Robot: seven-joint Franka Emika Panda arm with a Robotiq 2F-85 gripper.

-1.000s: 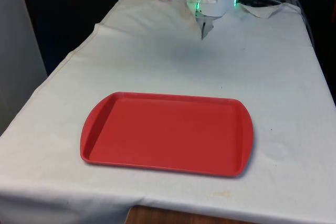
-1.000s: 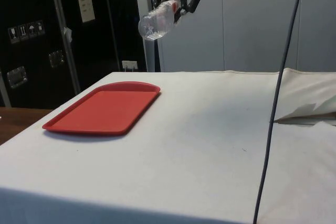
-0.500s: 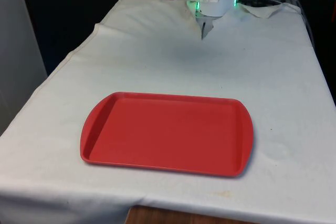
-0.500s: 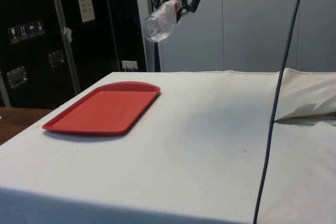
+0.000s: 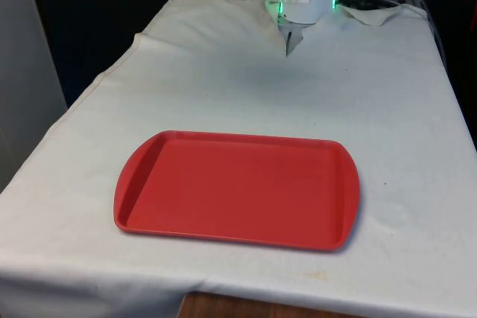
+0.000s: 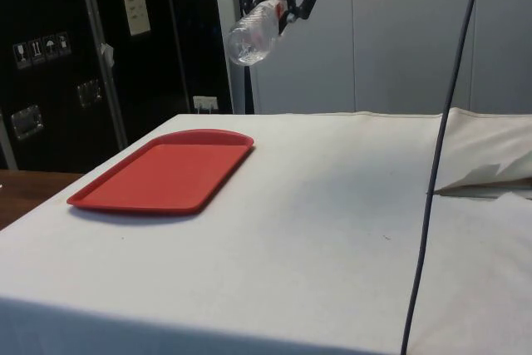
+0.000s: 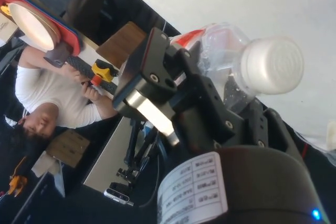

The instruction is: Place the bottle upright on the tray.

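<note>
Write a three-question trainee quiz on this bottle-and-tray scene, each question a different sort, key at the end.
1. True or false: the bottle stands upright on the tray.
2. The gripper grasps the bottle near its: A) base, B) capped neck, C) it grasps nothing.
3. Fill in: the red tray lies on a ____ cloth.

Key:
1. False. The bottle hangs tilted in the air, base slanting downward toward the tray's side, well above the table.
2. B. In the wrist view the fingers clamp just behind the white cap.
3. White.
</note>
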